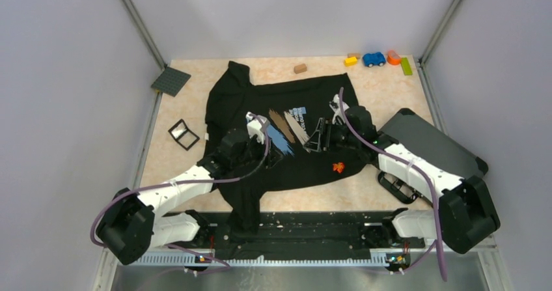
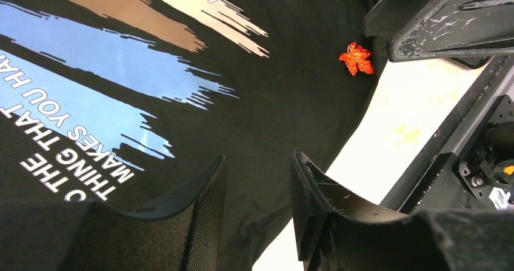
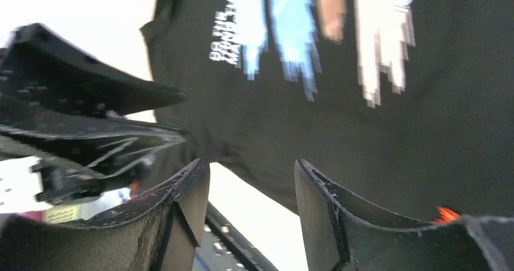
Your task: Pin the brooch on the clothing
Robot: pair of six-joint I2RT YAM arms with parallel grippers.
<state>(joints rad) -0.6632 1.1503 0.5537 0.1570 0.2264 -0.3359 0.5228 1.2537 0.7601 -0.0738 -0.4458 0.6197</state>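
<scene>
Shirt (image 1: 306, 174) is lying spread on the table (image 1: 390, 96), print facing up, with one fold trailing off the near edge toward the arm bases. The brooch (image 1: 338, 167) is sitting on the black cloth near the hem, to the right of the print. From the left wrist you are seeing the brooch (image 2: 356, 59) as a small orange-red leaf, just inside the line where cloth meets table. You cannot tell whether it is fastened or only resting there.

Your left gripper (image 1: 260, 135) is hovering over the blue strokes of the print. Its jaws are standing apart with nothing between them; only cloth and a strip of pale table are showing through the gap of the left gripper (image 2: 257, 165).

Your right gripper (image 1: 317, 135) is hanging over the chest beside the white strokes, farther from you than the brooch and apart from it. Its wrist view is blurring, but the right gripper (image 3: 250, 165) is showing parted, empty jaws. The brooch (image 3: 445, 213) is peeking out as an orange speck behind one finger.

The two grippers are facing each other across the print, near but not touching.

Around the shirt:
- A dark case (image 1: 433, 141) is lying on the right.
- A clear box (image 1: 183, 134) and a grey plate (image 1: 171, 81) are sitting on the left.
- A brown block (image 1: 300, 68), a yellow block (image 1: 350, 61), a toy car (image 1: 373, 58), an orange piece (image 1: 393, 57) and a green block (image 1: 406, 66) are lining the far edge.
</scene>
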